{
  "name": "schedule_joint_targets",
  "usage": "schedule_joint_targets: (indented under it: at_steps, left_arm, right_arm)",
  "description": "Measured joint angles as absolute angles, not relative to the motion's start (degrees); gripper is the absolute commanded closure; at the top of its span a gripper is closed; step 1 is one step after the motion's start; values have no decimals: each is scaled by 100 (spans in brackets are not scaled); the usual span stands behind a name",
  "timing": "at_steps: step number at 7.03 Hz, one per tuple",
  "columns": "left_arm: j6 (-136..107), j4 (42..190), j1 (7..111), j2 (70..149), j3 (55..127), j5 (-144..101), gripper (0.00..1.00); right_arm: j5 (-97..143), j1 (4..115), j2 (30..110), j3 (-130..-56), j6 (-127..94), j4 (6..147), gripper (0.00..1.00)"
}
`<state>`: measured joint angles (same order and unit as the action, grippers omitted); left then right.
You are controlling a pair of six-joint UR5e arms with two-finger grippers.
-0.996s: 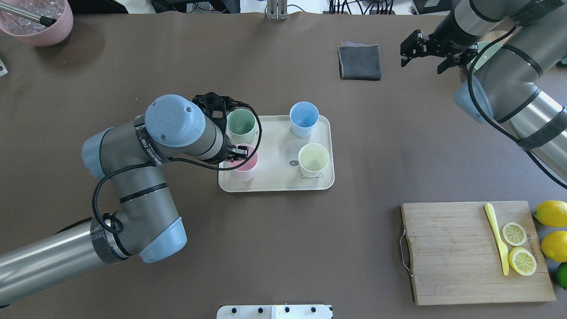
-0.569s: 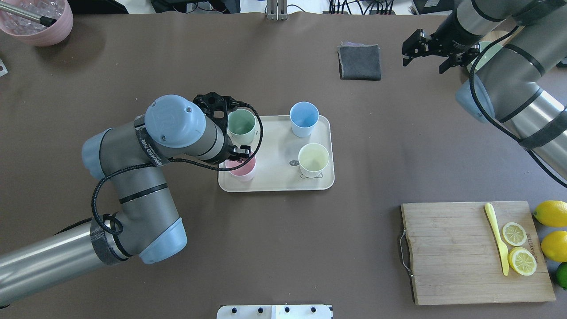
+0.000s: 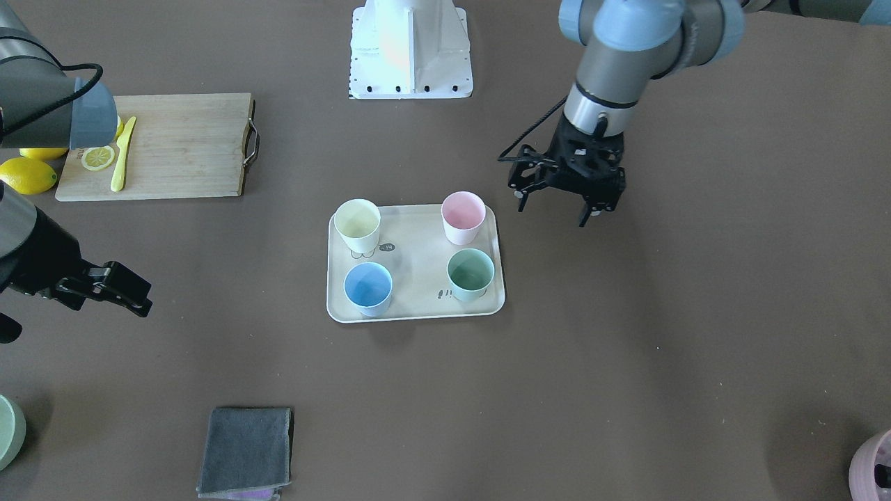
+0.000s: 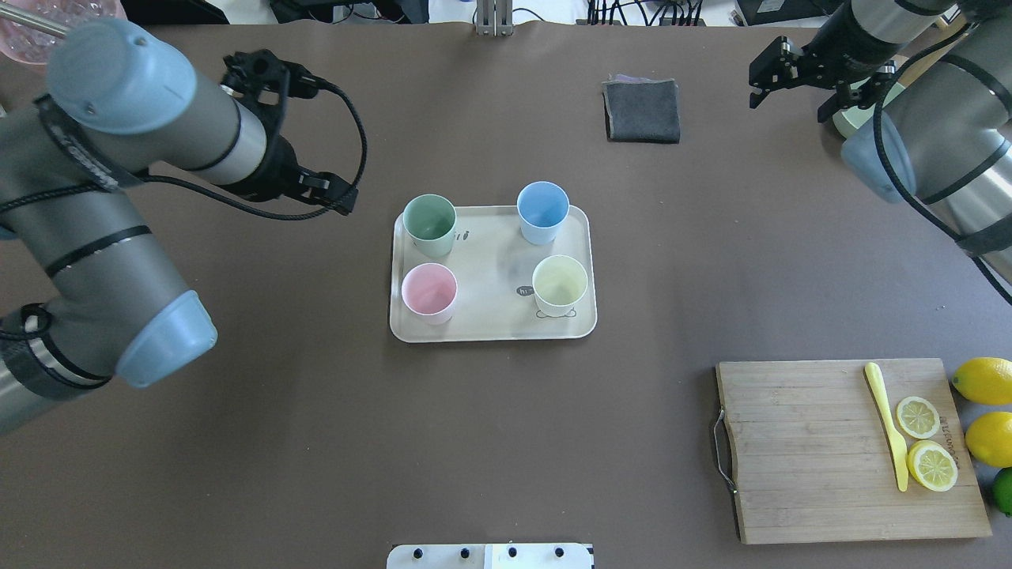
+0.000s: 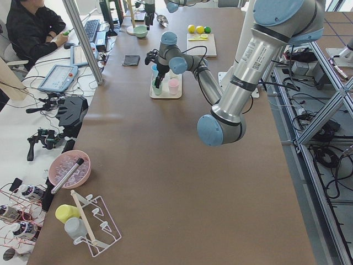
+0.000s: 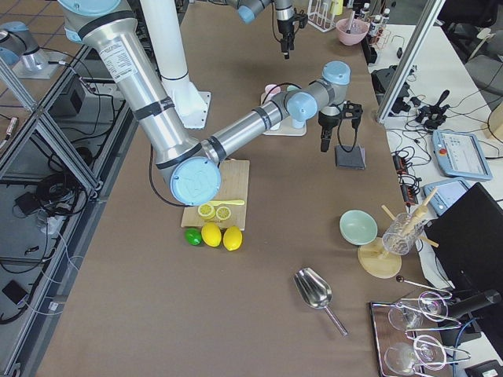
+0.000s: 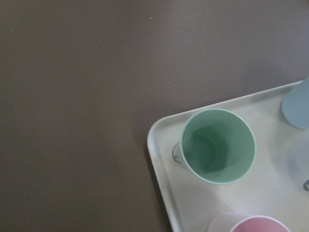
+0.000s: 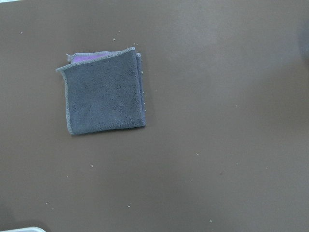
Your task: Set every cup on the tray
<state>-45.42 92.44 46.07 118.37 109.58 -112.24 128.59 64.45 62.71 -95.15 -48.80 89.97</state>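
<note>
The cream tray lies mid-table with all the cups standing upright on it. In the overhead view the green cup and blue cup are at the back, the pink cup and yellow cup in front. My left gripper hangs open and empty above the table beside the tray's pink-cup end, touching nothing. Its wrist view looks down on the green cup and a tray corner. My right gripper is open and empty at the far back right.
A grey cloth lies behind the tray. A wooden cutting board with a yellow knife, lemon slices and whole lemons fills the front right. A pink bowl and a pale green bowl sit at the far corners.
My left gripper let go of the pink cup, which stays on the tray, then rose and drew back to the left. The right gripper shifted slightly to the right.
</note>
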Motion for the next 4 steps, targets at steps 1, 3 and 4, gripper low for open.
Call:
schedule_joint_targets:
  at_steps: [1,3,4]
  left_arm:
    - [-4459,9272,4871,11690,11077,-11273,2]
    - [-4384,9934,5209,11236,10990,-10871,2]
    - [-4371,10302,5274,11056,10753,-10604,2]
  right_arm:
    - [12958,6615,6638,-9823,-4451,9194,0]
    - [13273,7267,7534,-10011,-3263,9300,0]
    - [13324,7674,7877,-9855,-2471,9310,0]
